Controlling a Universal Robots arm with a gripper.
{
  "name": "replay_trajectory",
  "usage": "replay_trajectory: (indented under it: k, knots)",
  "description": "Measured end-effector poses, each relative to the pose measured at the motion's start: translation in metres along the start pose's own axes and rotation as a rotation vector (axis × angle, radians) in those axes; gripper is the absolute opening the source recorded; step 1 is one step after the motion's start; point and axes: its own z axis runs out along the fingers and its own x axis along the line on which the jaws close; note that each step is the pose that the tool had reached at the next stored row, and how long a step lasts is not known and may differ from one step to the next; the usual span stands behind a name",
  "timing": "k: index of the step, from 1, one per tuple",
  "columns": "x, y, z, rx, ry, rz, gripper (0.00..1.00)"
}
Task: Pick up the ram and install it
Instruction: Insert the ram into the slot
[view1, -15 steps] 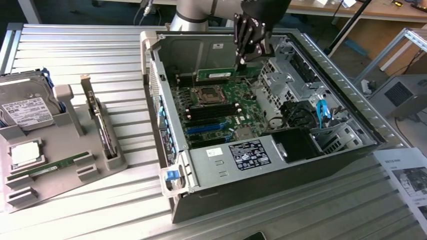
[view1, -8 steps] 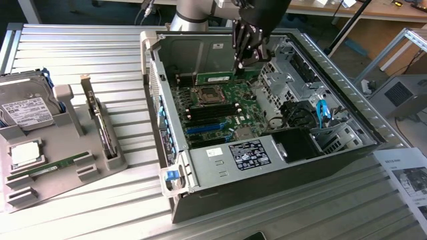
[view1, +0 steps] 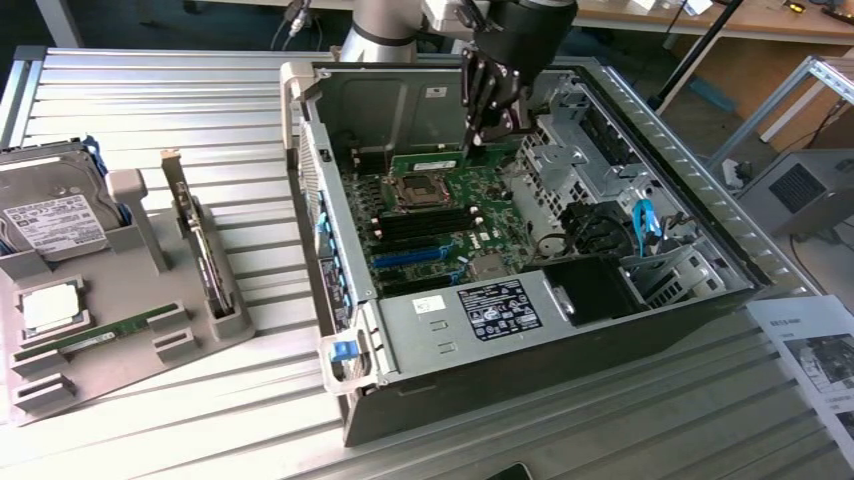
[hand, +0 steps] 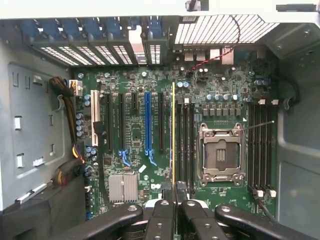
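My gripper (view1: 491, 128) hangs inside the open computer case (view1: 667, 150), above the motherboard (view1: 441, 215). It is shut on the ram (view1: 430, 161), a thin green stick that juts from the fingers toward the exterior view's left. In the wrist view the ram (hand: 173, 135) shows edge-on as a narrow yellow-green line, clamped at the gripper (hand: 174, 194). It hovers in line with the black memory slots (hand: 186, 145) beside the empty CPU socket (hand: 221, 154). Whether it touches a slot I cannot tell.
A second ram stick (view1: 100, 335) lies on the grey holder (view1: 127, 365) outside the case, with a square CPU chip (view1: 51, 305), a hard drive (view1: 47, 215) and an upright expansion card (view1: 207, 250). Cables (hand: 70, 120) and a drive cage (view1: 594, 150) crowd the case sides.
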Motion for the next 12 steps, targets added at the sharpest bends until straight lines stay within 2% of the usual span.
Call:
replay_trajectory:
  k: [4,12]
  knots:
    - [0.0,0.0002,0.0114,0.0,0.0002,0.007,0.12]
    - [-0.001,0.0004,0.026,0.0,0.0004,0.02,0.12]
